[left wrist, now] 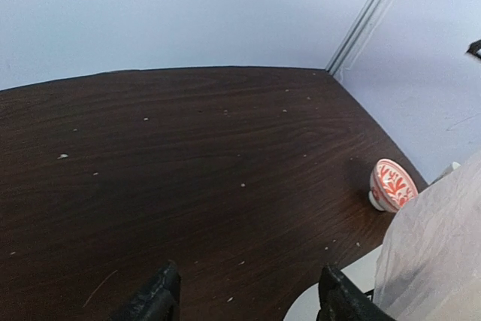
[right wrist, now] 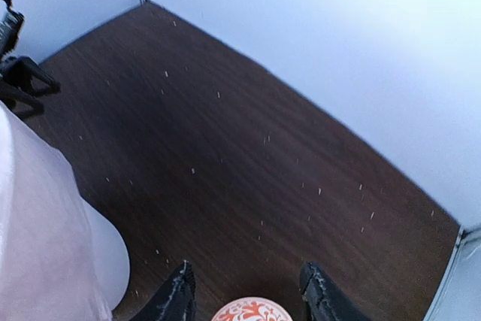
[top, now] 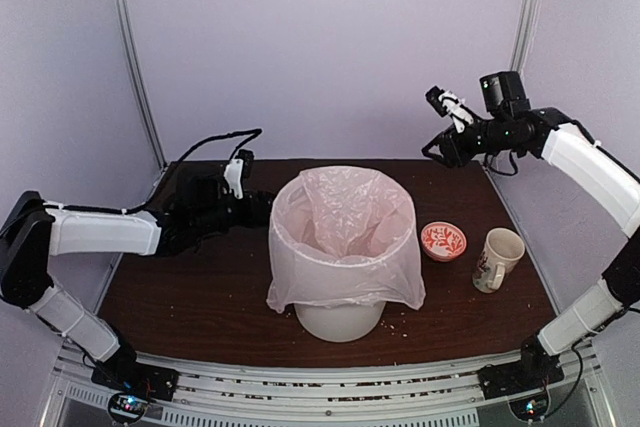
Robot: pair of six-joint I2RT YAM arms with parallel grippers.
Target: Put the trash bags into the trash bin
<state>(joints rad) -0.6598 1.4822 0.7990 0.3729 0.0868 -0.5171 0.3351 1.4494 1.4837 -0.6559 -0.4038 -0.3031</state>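
Observation:
The tall white trash bin (top: 340,322) stands at the table's middle. The pale-pink trash bag (top: 345,237) lines it, its edge folded over the rim and hanging down the outside. My left gripper (top: 262,209) is open and empty, raised beside the bin's left side. In the left wrist view its fingers (left wrist: 158,298) frame bare table, with the bag (left wrist: 440,253) and bin (left wrist: 331,302) at the right. My right gripper (top: 432,150) is open and empty, raised behind and right of the bin. The right wrist view shows the bag (right wrist: 37,223) and bin (right wrist: 111,261) at the left.
A small red-and-white patterned bowl (top: 443,241) sits right of the bin; it also shows in the left wrist view (left wrist: 392,184) and the right wrist view (right wrist: 252,311). A floral mug (top: 496,259) stands further right. Crumbs dot the dark wooden table (top: 190,287). Walls enclose back and sides.

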